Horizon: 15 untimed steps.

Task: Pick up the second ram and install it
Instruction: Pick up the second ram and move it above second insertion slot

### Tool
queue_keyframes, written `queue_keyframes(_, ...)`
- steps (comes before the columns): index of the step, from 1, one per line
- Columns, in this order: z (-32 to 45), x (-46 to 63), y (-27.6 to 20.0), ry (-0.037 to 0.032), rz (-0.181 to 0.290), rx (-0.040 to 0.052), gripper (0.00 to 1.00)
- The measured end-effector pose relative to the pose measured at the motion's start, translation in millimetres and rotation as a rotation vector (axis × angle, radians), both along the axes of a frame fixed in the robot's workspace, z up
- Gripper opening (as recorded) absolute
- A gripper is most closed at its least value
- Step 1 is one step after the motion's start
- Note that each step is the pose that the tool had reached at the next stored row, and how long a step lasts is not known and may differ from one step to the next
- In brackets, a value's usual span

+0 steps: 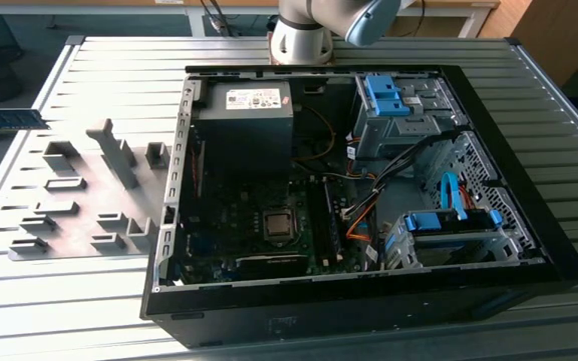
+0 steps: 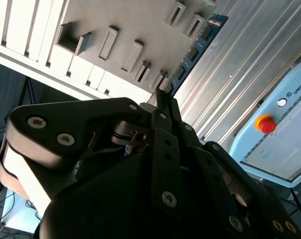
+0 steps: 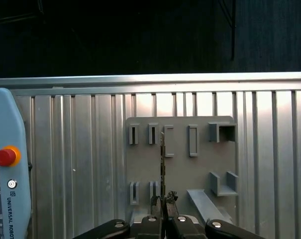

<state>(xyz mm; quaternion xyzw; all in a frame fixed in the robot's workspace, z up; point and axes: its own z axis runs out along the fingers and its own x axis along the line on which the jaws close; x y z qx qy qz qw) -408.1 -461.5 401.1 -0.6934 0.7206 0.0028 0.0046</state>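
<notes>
First wrist view: the pincer (image 3: pixel 163 203) is seen closed on one end of the ram (image 3: pixel 162 164), its fingers drawn nearly together with only the thin board between them. The ram is viewed edge-on there, as a narrow line running out from the fingertips across a grey plate (image 3: pixel 180 169) set with holder blocks (image 3: pixel 192 140). In the second wrist view the grip is shown from the side. The pincer (image 2: pixel 162 97) is clamped on the near end, and the ram (image 2: pixel 194 53) is seen as a blue-green strip with dark chips reaching away past the plate (image 2: pixel 130 20). Around the plate the slatted metal worktop (image 3: pixel 80 149) is seen, with a pale blue pendant (image 3: pixel 8 119) and its red button (image 3: pixel 6 156) beside it. In the exterior view the ram (image 1: pixel 10 118) is held level and appears raised above the worktop (image 1: pixel 118 68) at the exterior view's left. It is placed at eleven o'clock from the plate (image 1: pixel 78 207) and between nine and ten o'clock from the open case (image 1: pixel 349 308). The arm's base (image 1: pixel 304 34) is seen at twelve o'clock of the case, and blue latches (image 1: pixel 384 94) are seen inside it toward one o'clock.
</notes>
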Motion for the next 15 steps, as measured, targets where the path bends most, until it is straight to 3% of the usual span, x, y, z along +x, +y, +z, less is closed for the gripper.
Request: queue_keyframes(15,-0.1,29.7,-0.1,-0.0001,0.0,0.0001,0.14)
